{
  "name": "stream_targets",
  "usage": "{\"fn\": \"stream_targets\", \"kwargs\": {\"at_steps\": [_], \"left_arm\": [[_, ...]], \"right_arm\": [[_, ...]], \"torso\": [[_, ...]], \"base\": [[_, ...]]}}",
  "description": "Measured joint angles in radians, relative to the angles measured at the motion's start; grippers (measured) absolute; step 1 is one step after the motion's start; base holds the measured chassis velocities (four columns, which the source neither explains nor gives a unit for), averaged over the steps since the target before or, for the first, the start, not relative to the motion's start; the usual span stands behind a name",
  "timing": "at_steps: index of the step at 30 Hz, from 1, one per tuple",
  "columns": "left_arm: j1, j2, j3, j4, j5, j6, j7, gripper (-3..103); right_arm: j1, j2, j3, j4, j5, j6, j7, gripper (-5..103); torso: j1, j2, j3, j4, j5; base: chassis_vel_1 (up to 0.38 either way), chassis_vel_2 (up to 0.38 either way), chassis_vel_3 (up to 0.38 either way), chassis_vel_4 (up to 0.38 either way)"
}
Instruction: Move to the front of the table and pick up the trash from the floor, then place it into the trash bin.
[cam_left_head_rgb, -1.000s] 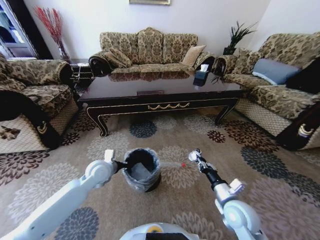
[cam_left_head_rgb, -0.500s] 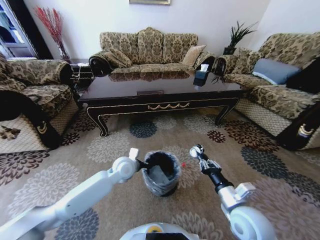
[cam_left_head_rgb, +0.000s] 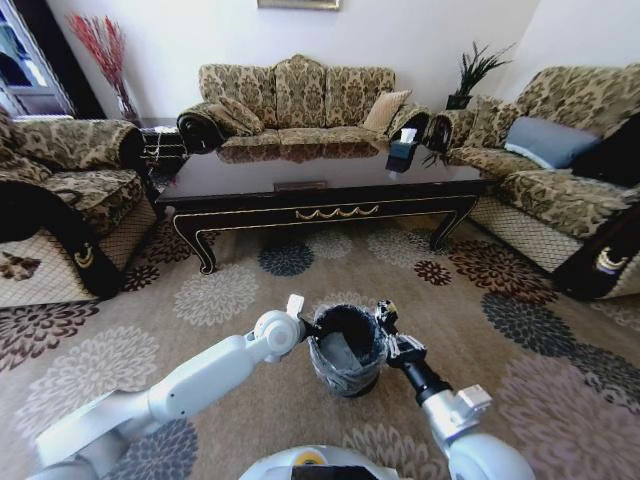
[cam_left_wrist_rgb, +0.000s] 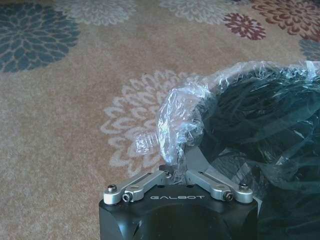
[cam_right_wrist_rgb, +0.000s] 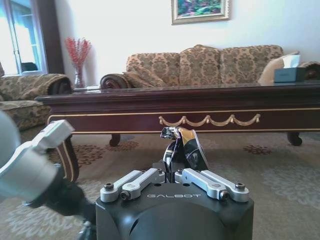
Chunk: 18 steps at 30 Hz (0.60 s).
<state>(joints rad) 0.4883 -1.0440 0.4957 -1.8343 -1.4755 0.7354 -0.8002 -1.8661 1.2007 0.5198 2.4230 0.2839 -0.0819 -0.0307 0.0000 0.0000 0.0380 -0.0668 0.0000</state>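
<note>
The trash bin (cam_left_head_rgb: 346, 350) stands on the floor (cam_left_head_rgb: 250, 290), close in front of the robot and well apart from the table (cam_left_head_rgb: 320, 190). It is a small round black bucket with a crinkly plastic bag (cam_left_wrist_rgb: 182, 117) folded over its rim. In the head view something flat and grey lies inside it, down in the dark.

The left gripper (cam_left_head_rgb: 308, 326) is at the rim of the bin on the robot's left side. In the left wrist view its fingers (cam_left_wrist_rgb: 192, 160) are pressed together on the rim, pinching the bag at the edge of the bucket (the plastic puffs up just above them).

The right gripper (cam_left_head_rgb: 385, 322) is at the rim on the other side, touching the bin or just above it. In the right wrist view its fingers (cam_right_wrist_rgb: 172, 152) are pinched shut on a small shiny scrap of trash (cam_right_wrist_rgb: 189, 146), black with a gold bit and some white. The scrap stands up between the fingertips.

The floor is a beige carpet with big round flowers in dark red, blue, grey and cream.

The table is long, low and dark, with a gold looping pattern along its front rail. A tissue box (cam_left_head_rgb: 402, 152) sits on its top near the right end. Patterned sofas (cam_left_head_rgb: 300, 100) stand behind the table and at both sides. A vase of red twigs (cam_left_head_rgb: 105, 55) is in the far left corner, and a green plant (cam_left_head_rgb: 475, 72) is in the far right one.
</note>
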Motion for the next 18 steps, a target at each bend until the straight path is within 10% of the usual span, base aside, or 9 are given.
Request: {"fn": "stream_targets", "kwargs": {"at_steps": [11, 18], "left_arm": [[-0.006, -0.021, 0.012, 0.006, 0.0, 0.0, -0.009, 0], [0.002, -0.016, 0.012, -0.006, -0.001, 0.0, -0.01, 0]], "right_arm": [[-0.021, 0.008, -0.045, -0.026, -0.081, 0.017, -0.014, 1], [-0.018, 0.009, -0.049, -0.034, -0.082, 0.017, -0.016, 25]], "torso": [[0.0, 0.0, 0.0, 0.0, 0.0], [0.0, 0.0, 0.0, 0.0, 0.0]], "base": [[0.0, 0.0, 0.0, 0.0], [0.0, 0.0, 0.0, 0.0]]}}
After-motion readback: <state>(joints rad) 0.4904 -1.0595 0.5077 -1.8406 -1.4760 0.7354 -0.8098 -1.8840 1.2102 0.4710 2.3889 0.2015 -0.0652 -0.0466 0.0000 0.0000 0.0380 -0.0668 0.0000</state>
